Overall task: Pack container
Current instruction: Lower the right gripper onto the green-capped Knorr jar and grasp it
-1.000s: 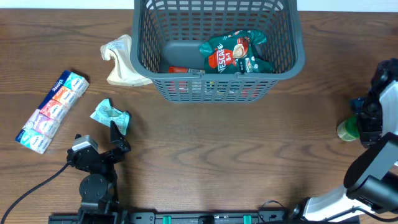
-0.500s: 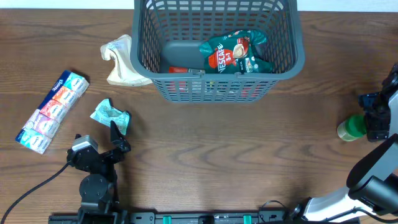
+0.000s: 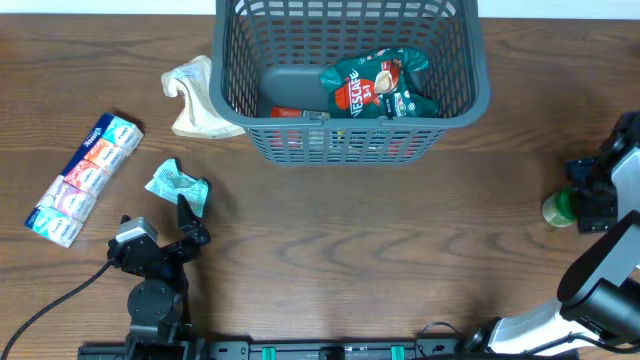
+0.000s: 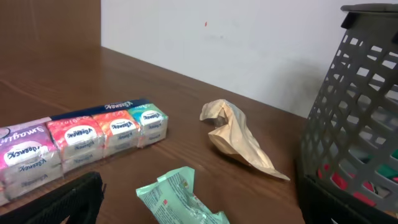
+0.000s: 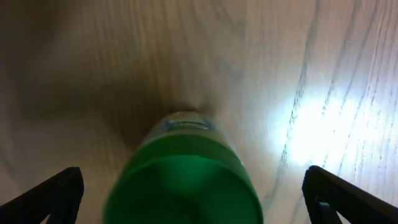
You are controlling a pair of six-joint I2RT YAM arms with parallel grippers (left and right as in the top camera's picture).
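Right wrist: green bottle (image 5: 186,177) (blurred, partly cropped)

Container (image 3: 345,142) matt grey plastic; table (image 3: 350,230) wood grain; green bottle (image 5: 186,180) smooth plastic.

Overhead shot is evenly lit and pretty crisp, just a soft shadow on the table (image 3: 330,230) under the front of the basket (image 3: 340,140). Left wrist view is fine too: white wall (image 4: 249,37) flat and bright, only the black finger (image 4: 68,202) in the bottom corner goes mushy. Right wrist is the rough one. The green bottle (image 5: 183,180) is way too close and blurred, with dark shade at upper left and big white glare on the wood at right.
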